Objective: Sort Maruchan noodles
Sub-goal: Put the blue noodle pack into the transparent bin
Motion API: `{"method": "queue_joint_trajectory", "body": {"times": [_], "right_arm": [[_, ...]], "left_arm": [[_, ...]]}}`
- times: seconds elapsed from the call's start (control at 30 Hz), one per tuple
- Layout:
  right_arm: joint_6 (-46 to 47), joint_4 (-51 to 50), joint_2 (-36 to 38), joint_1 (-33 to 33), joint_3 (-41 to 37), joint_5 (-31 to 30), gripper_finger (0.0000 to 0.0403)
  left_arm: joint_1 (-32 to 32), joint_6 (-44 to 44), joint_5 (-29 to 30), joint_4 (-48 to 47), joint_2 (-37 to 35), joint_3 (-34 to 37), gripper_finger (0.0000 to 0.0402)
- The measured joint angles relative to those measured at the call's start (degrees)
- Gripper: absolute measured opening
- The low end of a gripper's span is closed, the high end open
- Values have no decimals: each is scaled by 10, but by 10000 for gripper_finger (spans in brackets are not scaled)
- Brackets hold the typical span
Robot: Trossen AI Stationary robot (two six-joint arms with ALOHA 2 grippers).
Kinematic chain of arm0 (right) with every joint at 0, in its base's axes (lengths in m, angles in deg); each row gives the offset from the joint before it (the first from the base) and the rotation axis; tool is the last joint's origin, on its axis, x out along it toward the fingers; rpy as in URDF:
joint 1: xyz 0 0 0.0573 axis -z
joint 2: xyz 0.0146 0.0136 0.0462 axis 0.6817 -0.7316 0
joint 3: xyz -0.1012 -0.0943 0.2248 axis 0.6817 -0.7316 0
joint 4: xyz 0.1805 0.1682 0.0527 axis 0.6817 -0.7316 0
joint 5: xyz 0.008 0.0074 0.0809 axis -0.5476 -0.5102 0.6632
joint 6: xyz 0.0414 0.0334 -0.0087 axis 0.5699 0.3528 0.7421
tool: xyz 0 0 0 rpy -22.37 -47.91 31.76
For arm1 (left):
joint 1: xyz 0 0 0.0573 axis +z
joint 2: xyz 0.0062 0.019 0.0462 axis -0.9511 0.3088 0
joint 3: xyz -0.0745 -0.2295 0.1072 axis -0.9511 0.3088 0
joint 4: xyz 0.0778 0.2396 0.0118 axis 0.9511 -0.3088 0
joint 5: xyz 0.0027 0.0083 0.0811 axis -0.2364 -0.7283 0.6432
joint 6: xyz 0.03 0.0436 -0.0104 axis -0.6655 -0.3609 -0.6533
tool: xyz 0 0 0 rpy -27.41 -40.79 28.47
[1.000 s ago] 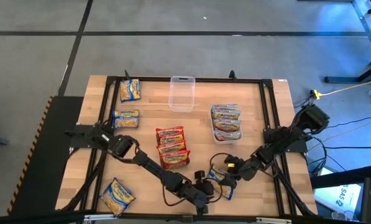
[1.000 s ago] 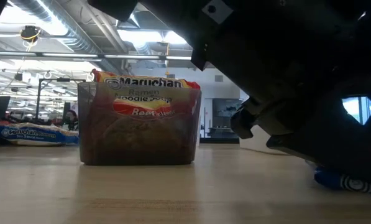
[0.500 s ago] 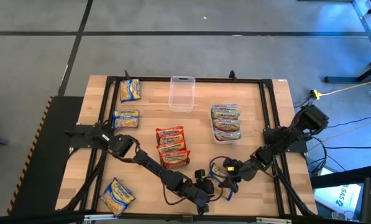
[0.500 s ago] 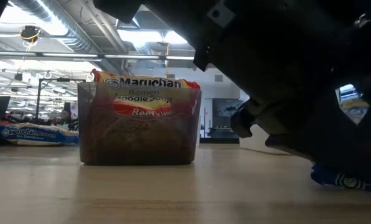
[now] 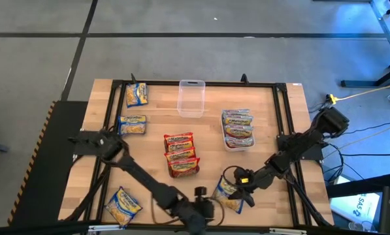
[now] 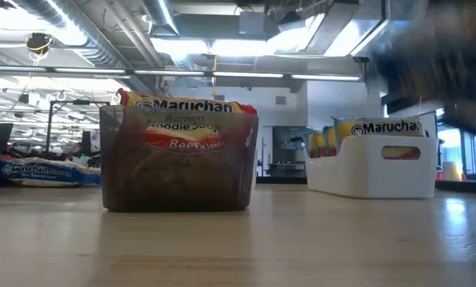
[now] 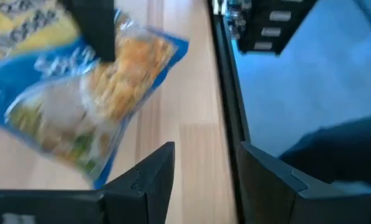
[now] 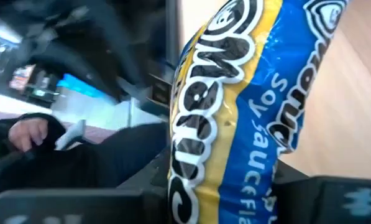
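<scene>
A blue soy-sauce Maruchan packet hangs near the table's front edge, with my right gripper shut on it. It fills the right wrist view. My left gripper hovers just left of it, by the front edge. It is open, with nothing between its fingers, and faces the packet. Red packets stand in a dark container. More packets fill a white bin. Loose packets lie flat at the far left, the left and the near left. My right gripper pinches the blue packet between its two fingers at the end nearest the wrist. It comes from the table's right, slanting down. The packet stands on edge between the fingers and reaches away from them. No part of it shows on the table in the low view.
An empty clear container stands at the far middle. In the low view the dark container and the white bin stand across the table, with bare wood in front. A black frame rail runs along the table's right side.
My left gripper has drawn back from the blue packet toward the near edge and risen, leaving the low view. My right gripper has rolled and gone up with the packet. The packet has come off the table and turned on edge.
</scene>
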Motion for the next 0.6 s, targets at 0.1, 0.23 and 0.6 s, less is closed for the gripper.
{"method": "queue_joint_trajectory", "body": {"times": [0.1, 0.23, 0.6], "right_arm": [[-56, -19, 13, 5, 37, 0, 100], [-137, -102, 24, 23, 106, 0, 79], [-411, -473, 28, 159, 339, -49, 97]], "left_arm": [[-21, -2, 28, -58, -42, 13, 170], [-36, 3, 51, -73, -112, 78, 170], [-13, 18, 78, 112, -353, 411, 170]]}}
